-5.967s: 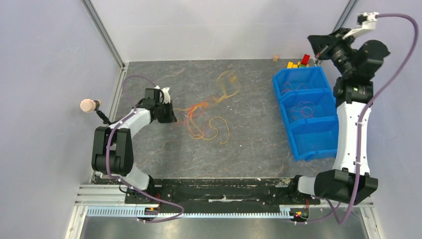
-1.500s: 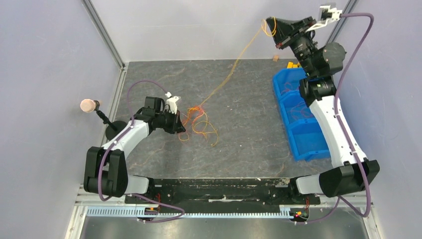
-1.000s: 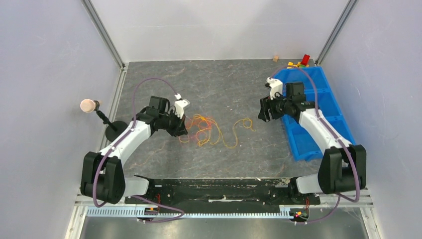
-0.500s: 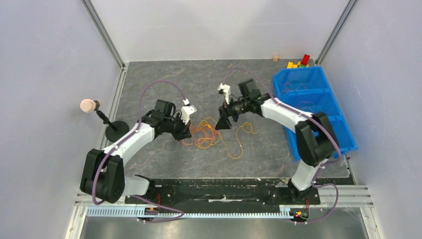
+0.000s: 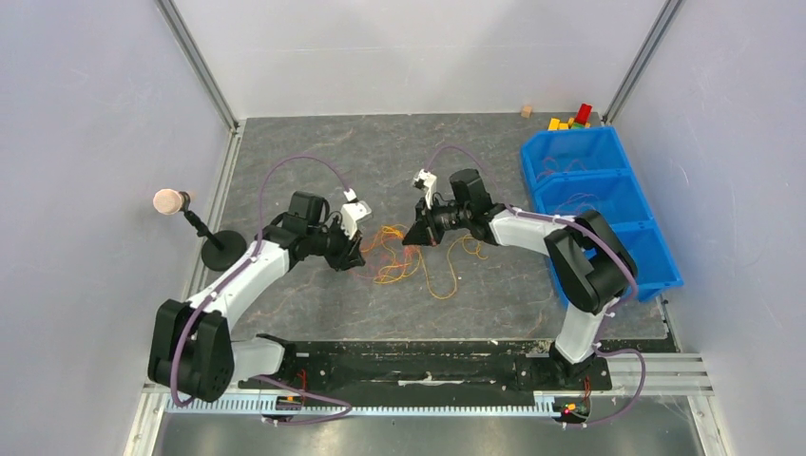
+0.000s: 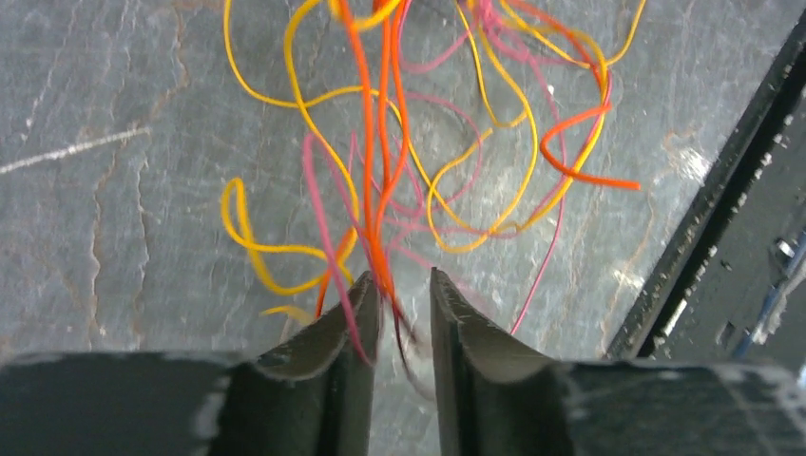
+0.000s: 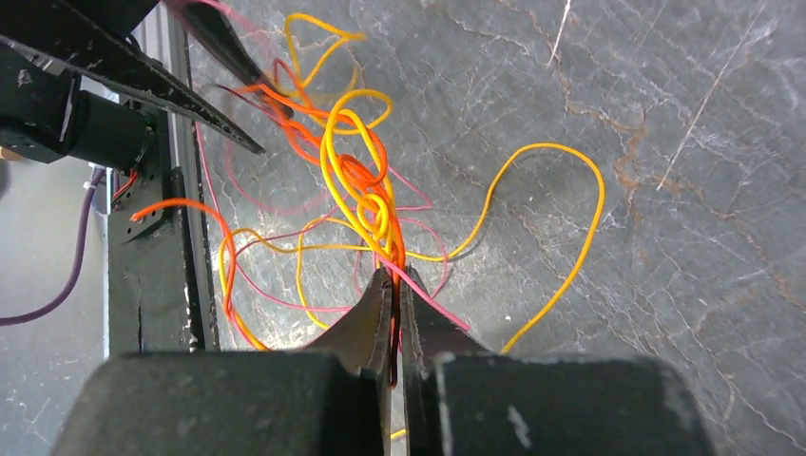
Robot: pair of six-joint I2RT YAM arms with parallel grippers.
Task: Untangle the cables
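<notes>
Top external view puts the cables in one loose knot on the grey tabletop, dead centre between the two arms, so both are about equally near it. The left gripper sits at the knot's left edge and the right gripper at its right edge, and they point at each other across the tangle. On the right wrist cam the right gripper is clamped tight on a red-orange strand. The knotted yellow and orange loops are bunched just ahead of its tips, and one long yellow loop flops off to the side. Left wrist cam is the interesting bit: the left gripper has its jaws a little apart, and a few orange and pink strands run straight through the gap without being squeezed, as far as I can tell. Those strands lie lengthwise, away from the tips toward the other arm. So my guess is the next pull goes along that line, right arm drawing away, and the left needs to pinch down first or the whole clump just drags along.
</notes>
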